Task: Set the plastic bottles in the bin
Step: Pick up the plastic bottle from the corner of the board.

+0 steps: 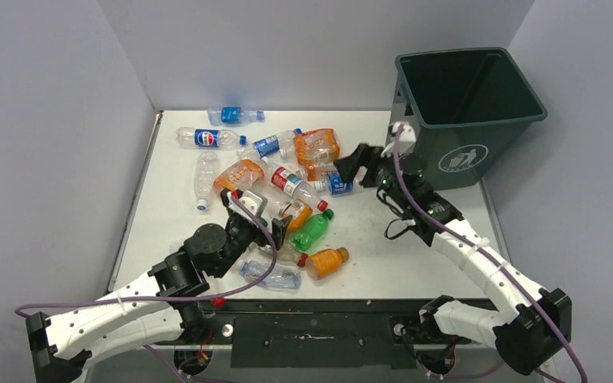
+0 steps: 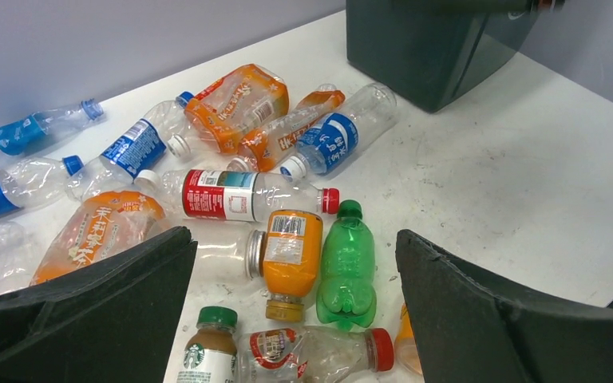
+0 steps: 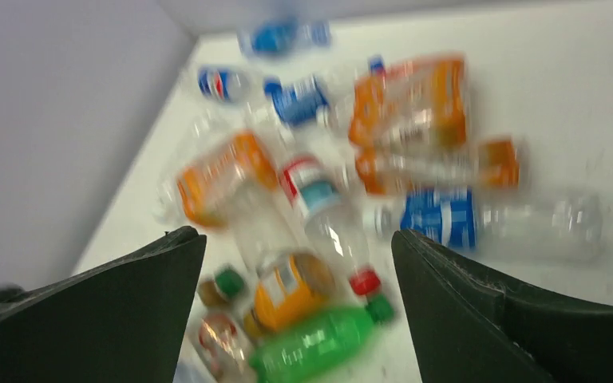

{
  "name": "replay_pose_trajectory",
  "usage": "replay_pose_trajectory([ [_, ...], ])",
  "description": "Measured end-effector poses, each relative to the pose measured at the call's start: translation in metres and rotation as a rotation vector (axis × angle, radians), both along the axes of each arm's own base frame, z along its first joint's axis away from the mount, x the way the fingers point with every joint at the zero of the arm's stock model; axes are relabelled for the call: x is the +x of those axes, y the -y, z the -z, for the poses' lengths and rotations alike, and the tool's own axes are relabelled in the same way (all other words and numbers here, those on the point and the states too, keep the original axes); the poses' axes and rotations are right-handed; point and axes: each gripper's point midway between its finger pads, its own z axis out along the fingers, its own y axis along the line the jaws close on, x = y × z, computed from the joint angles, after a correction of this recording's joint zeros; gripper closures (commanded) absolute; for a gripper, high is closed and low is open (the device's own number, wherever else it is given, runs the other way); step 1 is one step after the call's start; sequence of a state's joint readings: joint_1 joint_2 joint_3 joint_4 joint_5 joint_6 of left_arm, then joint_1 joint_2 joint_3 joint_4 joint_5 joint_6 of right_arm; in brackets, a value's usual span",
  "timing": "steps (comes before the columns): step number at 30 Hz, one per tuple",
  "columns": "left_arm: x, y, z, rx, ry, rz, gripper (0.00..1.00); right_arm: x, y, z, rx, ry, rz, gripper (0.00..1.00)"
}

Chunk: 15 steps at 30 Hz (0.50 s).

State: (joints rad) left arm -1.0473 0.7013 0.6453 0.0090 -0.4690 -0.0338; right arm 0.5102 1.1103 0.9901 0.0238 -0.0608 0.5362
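Your left hand hangs wide open and empty above the plastic bottles, which lie scattered on the white counter to the left of the bin. Under that hand a green bottle and a small orange bottle lie side by side. Your right hand is just left of the bin, spread wide, holding nothing and facing the pile. The bin stands upright, and its inside is too dark to read.
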Motion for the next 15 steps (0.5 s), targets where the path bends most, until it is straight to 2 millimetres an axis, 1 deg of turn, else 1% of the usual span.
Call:
replay_pose_trajectory([
  [2,0.000,0.001,0.002,0.014,-0.002,0.003,0.04,-0.016,-0.006,0.057,-0.058,-0.126,-0.059,0.10],
  [3,-0.001,0.001,0.004,0.024,-0.002,0.005,0.04,-0.027,-0.007,0.087,-0.084,-0.192,-0.086,0.09],
  [4,-0.001,0.002,0.004,0.030,-0.004,0.008,0.04,-0.038,-0.006,0.108,-0.100,-0.241,-0.103,0.09],
  [5,0.000,0.003,0.005,0.035,-0.004,0.010,0.04,-0.046,-0.004,0.123,-0.106,-0.276,-0.109,0.08],
  [6,0.000,0.004,0.006,0.041,-0.007,0.015,0.04,-0.058,0.000,0.143,-0.114,-0.324,-0.117,0.08],
  [8,-0.001,0.008,0.010,0.064,-0.020,0.029,0.04,-0.077,0.006,0.167,-0.107,-0.387,-0.120,0.07],
  [10,-0.002,0.015,0.016,0.093,-0.038,0.051,0.04,-0.092,0.011,0.185,-0.084,-0.441,-0.118,0.07],
  [13,-0.005,0.029,0.031,0.162,-0.077,0.100,0.04,-0.108,0.016,0.203,-0.035,-0.501,-0.100,0.07],
  [15,-0.010,0.039,0.045,0.226,-0.110,0.145,0.04,-0.117,0.022,0.211,-0.005,-0.522,-0.078,0.07],
])
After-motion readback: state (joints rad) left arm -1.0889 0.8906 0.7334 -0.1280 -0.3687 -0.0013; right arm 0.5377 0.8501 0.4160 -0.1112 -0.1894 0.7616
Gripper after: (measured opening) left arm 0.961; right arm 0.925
